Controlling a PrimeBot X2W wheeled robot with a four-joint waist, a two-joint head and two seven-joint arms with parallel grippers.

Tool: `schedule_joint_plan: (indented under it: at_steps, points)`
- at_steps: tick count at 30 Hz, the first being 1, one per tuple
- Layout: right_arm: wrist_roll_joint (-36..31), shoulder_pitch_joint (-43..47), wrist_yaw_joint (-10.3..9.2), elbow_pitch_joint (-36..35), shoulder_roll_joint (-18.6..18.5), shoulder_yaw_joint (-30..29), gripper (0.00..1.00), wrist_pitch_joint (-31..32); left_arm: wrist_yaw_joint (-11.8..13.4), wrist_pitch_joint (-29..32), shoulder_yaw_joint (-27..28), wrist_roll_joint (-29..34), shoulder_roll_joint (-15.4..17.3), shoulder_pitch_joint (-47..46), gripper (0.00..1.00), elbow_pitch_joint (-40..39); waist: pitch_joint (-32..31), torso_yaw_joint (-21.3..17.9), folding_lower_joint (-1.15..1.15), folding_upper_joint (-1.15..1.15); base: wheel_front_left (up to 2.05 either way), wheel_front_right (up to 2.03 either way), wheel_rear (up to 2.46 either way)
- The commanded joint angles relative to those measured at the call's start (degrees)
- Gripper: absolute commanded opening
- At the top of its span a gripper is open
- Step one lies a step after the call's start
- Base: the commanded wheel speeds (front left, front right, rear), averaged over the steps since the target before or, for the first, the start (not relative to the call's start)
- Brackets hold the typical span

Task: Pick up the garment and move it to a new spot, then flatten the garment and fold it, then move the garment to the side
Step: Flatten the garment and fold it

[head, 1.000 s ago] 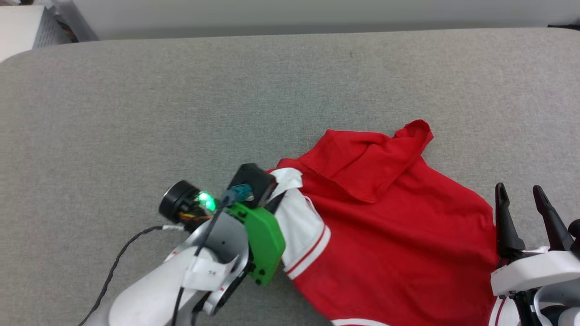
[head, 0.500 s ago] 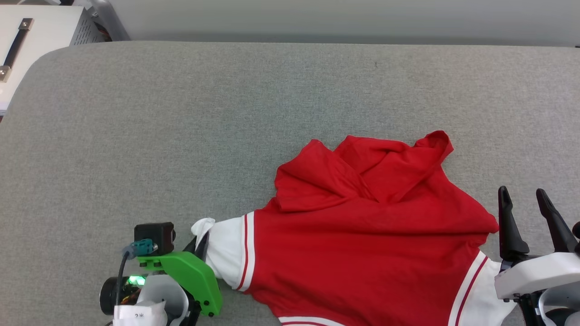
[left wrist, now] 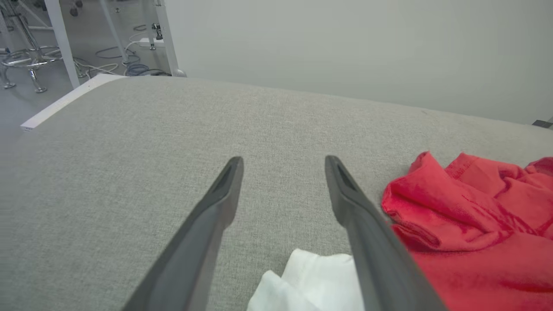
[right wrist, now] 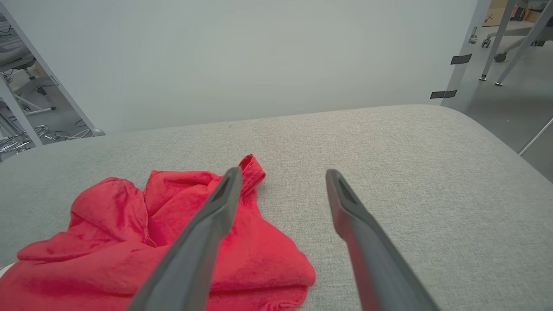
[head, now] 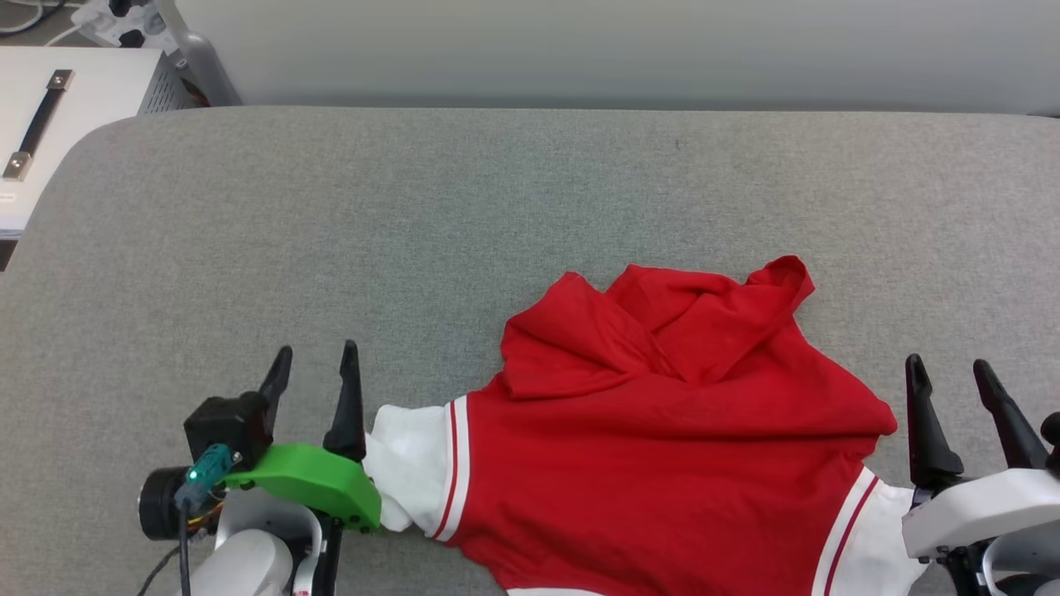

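Note:
The garment [head: 662, 463] is a red jersey with white striped sleeves, lying back-up on the grey table's [head: 414, 215] near right part, its upper part bunched and folded over. One white sleeve [head: 410, 463] reaches left, the other [head: 861, 538] lies at the lower right. My left gripper [head: 313, 366] stands open just left of the left sleeve, with nothing between its fingers; its wrist view shows that sleeve [left wrist: 311, 280] below the open gripper [left wrist: 284, 166] and red cloth [left wrist: 466, 224] to the right. My right gripper [head: 948, 374] is open beside the garment's right edge, the garment [right wrist: 151, 242] left of it [right wrist: 283, 177].
A white cabinet [head: 50, 141] with a dark handle stands beyond the table's far left corner. A pale wall [head: 580, 50] runs behind the table. Bare grey table surface spreads to the left and far side of the garment.
My left gripper has opened and let go of the white sleeve, which now lies on the table. The head camera shifted, so the whole picture sits slightly lower. The right gripper held still.

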Motion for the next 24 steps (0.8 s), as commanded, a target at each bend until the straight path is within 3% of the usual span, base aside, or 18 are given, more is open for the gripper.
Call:
schedule_joint_plan:
  at_steps: [1,11,18,24]
  points:
    - [0.77,0.95,-0.05,0.36,-0.07,-0.02,1.00,0.55,0.76,-0.66,0.69,1.59,0.38,0.89,1.00,-1.11,-0.71,-0.04,0.00,0.00,0.00,0.00,0.00]
    - [4.64,4.92,-0.05,1.93,-2.19,-3.27,1.00,9.00,4.18,-1.29,4.57,6.99,0.80,5.71,1.00,-11.71,-2.55,-1.13,0.00,0.00,0.00,0.00,0.00]
    - [8.55,7.54,-0.05,3.30,-8.36,-7.57,1.00,22.39,5.32,-1.28,5.17,7.69,1.81,7.45,1.00,-14.72,-2.43,-1.95,0.00,0.00,0.00,0.00,0.00]
    - [12.83,8.49,-0.05,2.29,-11.92,-4.52,1.00,32.82,5.74,-0.86,4.74,8.05,1.92,7.42,1.00,-15.78,-0.96,-1.43,0.00,0.00,0.00,0.00,0.00]
